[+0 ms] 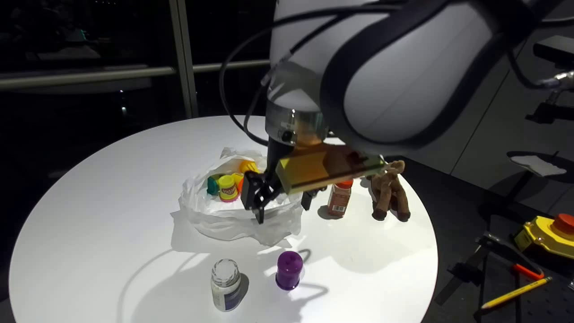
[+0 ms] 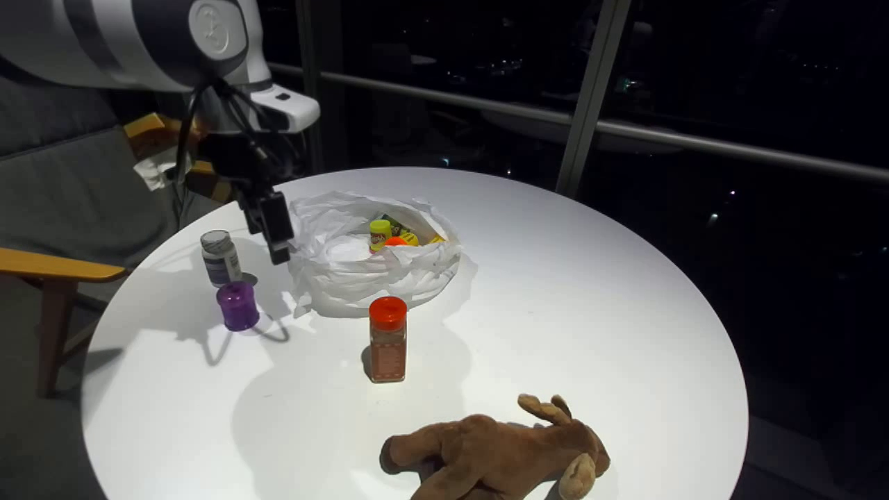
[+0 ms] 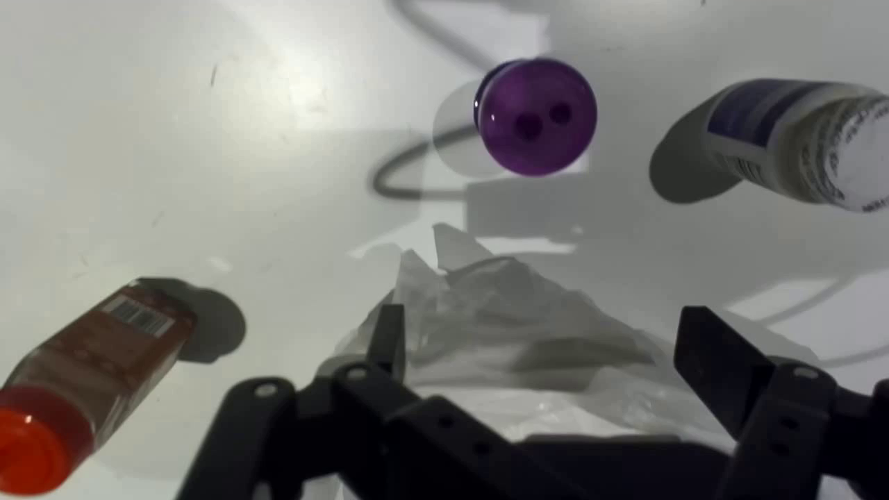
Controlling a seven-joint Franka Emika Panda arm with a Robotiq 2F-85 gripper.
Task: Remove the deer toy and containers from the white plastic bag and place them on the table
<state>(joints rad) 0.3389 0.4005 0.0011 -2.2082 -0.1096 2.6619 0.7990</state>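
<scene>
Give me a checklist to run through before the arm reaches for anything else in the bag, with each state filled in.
1. End effector open, nothing gripped: ok.
2. Deer toy out of the white plastic bag and on the table: ok.
3. Red-capped jar, purple container and white-grey bottle standing on the table: ok.
4. Bag emptied: not ok; a yellow tub and a green item, among others, are inside.
5. Tub between the fingers in the wrist view: not ok; crinkled bag shows there.
6. Fingers free of the bag: cannot tell.
</scene>
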